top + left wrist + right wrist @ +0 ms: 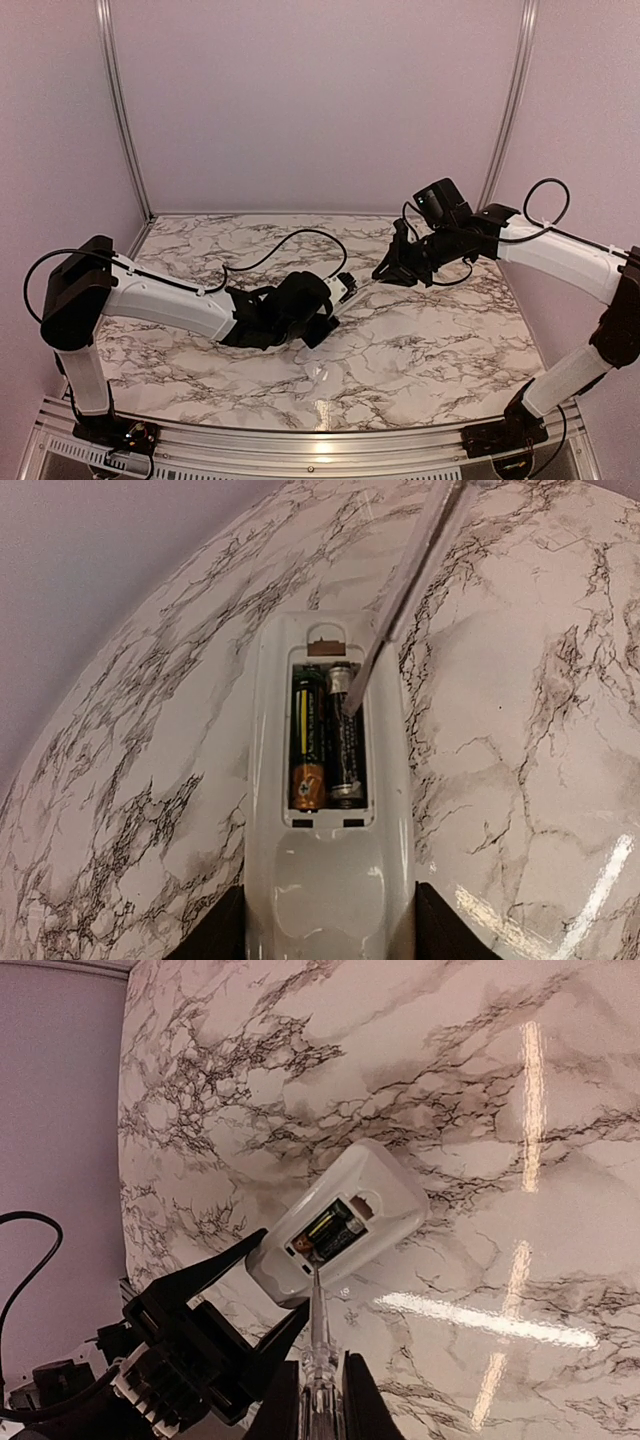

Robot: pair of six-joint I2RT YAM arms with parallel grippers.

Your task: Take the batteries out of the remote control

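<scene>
Not much done yet, by the look of it. The slim white plastic remote control (330, 880) is clamped at its lower end between the fingers of the left gripper (278, 1275), over the marble-patterned table (520, 780), back face up. The compartment cover is already off, but both batteries are seated inside, side by side: a yellow-green cylinder with an orange end (309, 742) and a black one with silver ends (345, 755). A thin translucent grey stick (420, 560) is pinched in the closed right gripper (320, 1400), tip hovering over the compartment. Both cells are left to be pried out. Faint print is seen on the black one, but no brand can be read.
</scene>
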